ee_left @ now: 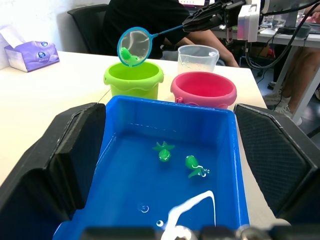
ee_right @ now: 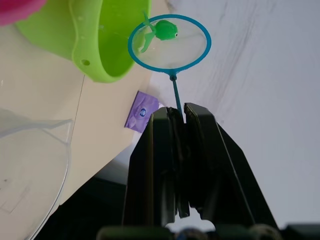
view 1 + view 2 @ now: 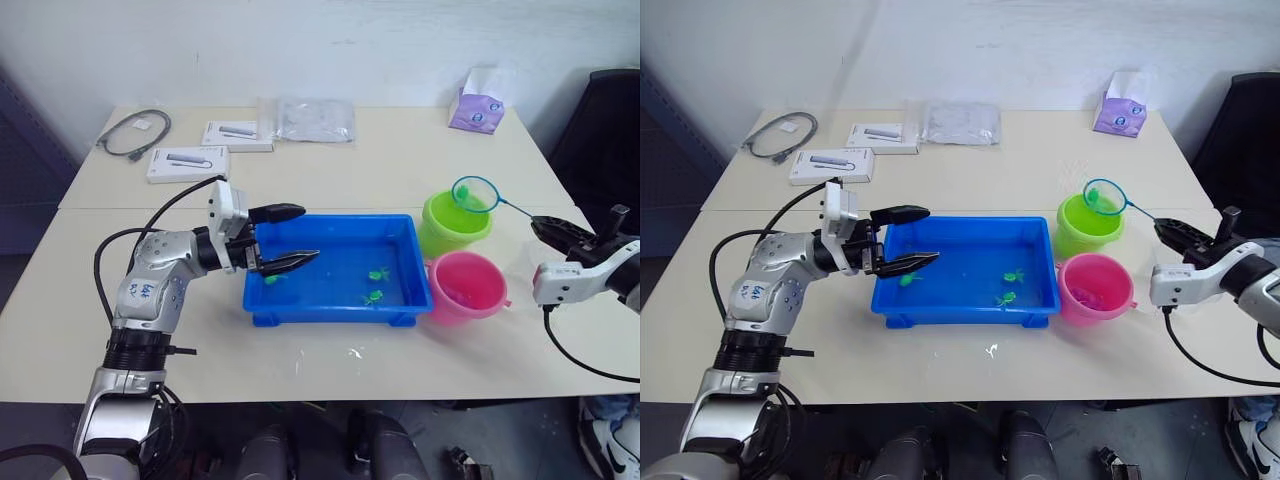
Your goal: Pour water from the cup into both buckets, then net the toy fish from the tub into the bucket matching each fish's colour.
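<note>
The blue tub (image 3: 330, 219) lies mid-table holding water and green toy fish (image 3: 379, 273), (image 3: 372, 296), with a third (image 3: 271, 279) at its left end. My left gripper (image 3: 310, 232) hangs open over that left end, holding nothing. To the tub's right stand the lime green bucket (image 3: 455, 228) and the pink bucket (image 3: 465, 287). My right gripper (image 3: 537, 223) is shut on the thin handle of the net (image 2: 175, 50). The blue ring hovers over the green bucket's rim with a green fish (image 2: 162, 30) in the mesh. The clear cup (image 1: 198, 57) stands to the right of the pink bucket.
A purple tissue pack (image 3: 477, 103) sits at the far right of the table. Two white boxes (image 3: 188, 163), a coiled cable (image 3: 135, 130) and a plastic bag (image 3: 315, 118) lie at the back. A black chair (image 3: 600, 130) is to the right. A seated person (image 1: 150, 15) is beyond the table.
</note>
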